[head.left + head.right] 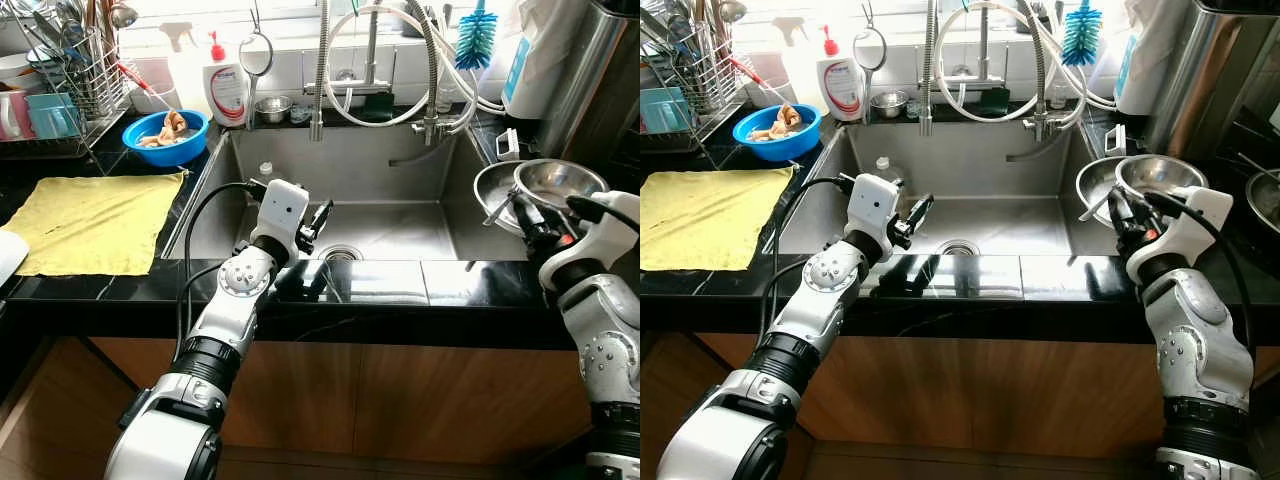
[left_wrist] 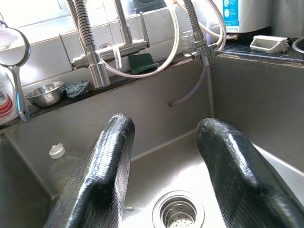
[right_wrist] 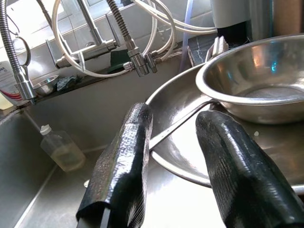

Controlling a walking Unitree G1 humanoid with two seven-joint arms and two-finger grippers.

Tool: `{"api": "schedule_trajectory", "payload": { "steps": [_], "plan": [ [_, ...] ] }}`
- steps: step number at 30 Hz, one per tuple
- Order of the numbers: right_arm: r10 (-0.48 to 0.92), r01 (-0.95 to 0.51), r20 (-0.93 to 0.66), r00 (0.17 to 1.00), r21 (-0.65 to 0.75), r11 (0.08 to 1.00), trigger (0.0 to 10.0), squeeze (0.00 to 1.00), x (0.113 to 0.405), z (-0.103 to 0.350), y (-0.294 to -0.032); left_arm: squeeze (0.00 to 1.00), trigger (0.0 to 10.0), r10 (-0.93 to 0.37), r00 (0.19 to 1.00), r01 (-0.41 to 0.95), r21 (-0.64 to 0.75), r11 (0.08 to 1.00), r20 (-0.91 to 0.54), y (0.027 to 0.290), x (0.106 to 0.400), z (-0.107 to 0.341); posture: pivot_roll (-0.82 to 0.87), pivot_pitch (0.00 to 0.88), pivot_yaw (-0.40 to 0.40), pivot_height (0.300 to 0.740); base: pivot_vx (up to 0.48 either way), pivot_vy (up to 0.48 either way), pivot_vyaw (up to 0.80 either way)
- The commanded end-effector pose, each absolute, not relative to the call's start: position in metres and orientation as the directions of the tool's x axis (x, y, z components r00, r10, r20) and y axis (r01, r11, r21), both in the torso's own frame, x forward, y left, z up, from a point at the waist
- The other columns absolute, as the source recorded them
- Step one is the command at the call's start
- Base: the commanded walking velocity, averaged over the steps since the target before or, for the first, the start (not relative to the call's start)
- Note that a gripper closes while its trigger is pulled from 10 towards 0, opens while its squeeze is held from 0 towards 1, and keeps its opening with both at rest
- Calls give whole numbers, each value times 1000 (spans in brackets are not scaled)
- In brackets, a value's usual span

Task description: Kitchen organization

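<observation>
My left gripper (image 1: 322, 215) hangs open over the front edge of the steel sink (image 1: 400, 160), with nothing between its fingers (image 2: 99, 175); the drain (image 2: 178, 213) lies below it. On the right counter my right gripper (image 1: 530, 215) is open and points at two stacked steel bowls. The smaller bowl (image 3: 256, 80) sits inside the wider one (image 3: 180, 152), and a thin metal handle (image 3: 175, 124) lies across the wider bowl's rim just beyond the fingertips. A small clear bottle (image 1: 264, 172) rests in the sink's far left corner.
A yellow cloth (image 1: 95, 220) lies on the black counter at left, with a blue bowl of scraps (image 1: 165, 135) and a dish rack (image 1: 60, 80) behind it. Soap bottle (image 1: 228, 90), hanging strainer (image 1: 256, 55), small steel bowl (image 1: 272, 106), spring taps and blue brush (image 1: 476, 35) line the back ledge.
</observation>
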State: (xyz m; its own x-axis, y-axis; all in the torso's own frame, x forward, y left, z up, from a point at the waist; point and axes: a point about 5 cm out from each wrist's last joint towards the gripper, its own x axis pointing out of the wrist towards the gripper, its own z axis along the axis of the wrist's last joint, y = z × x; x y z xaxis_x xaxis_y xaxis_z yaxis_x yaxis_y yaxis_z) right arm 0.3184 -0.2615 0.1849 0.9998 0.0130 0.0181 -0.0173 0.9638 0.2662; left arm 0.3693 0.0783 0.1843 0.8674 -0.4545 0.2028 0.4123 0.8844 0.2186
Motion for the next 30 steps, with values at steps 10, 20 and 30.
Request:
{"api": "schedule_trajectory", "payload": {
  "steps": [10,20,30],
  "plan": [
    [-60,66,-29,998,302,951,10000,0,317,180,-271,0,10000,-463,863,414,242,877,202,79,368,185,-4,0,73,740,0,0,0],
    [-105,110,-32,994,312,944,10000,0,315,181,-279,0,10000,-469,858,416,253,874,209,79,368,187,-2,0,75,740,0,0,0],
    [-153,153,-26,988,304,940,10000,0,311,184,-290,0,10000,-480,852,424,260,867,209,77,367,187,-2,0,77,740,0,0,0]
  ]
}}
